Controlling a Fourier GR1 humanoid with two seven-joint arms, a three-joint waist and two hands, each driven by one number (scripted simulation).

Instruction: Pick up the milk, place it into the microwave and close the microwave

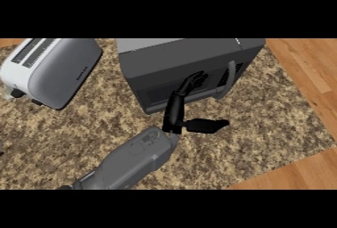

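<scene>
The dark grey microwave (191, 58) stands at the top centre of the speckled counter (72, 133). Its door (161, 91) looks shut against the body, and a grey handle (228, 78) runs down the door's right side. My left hand (175, 111) reaches up from the lower left. Its straight fingers (192, 82) rest on the door front just left of the handle, and the thumb (207, 124) sticks out to the right. The hand is open and holds nothing. No milk shows anywhere in the head view. My right hand does not show.
A silver toaster (49, 69) lies at the upper left, close to the microwave's left side. Wooden surface (309, 71) borders the counter at the right and lower right. A small grey sliver (1, 149) touches the left edge.
</scene>
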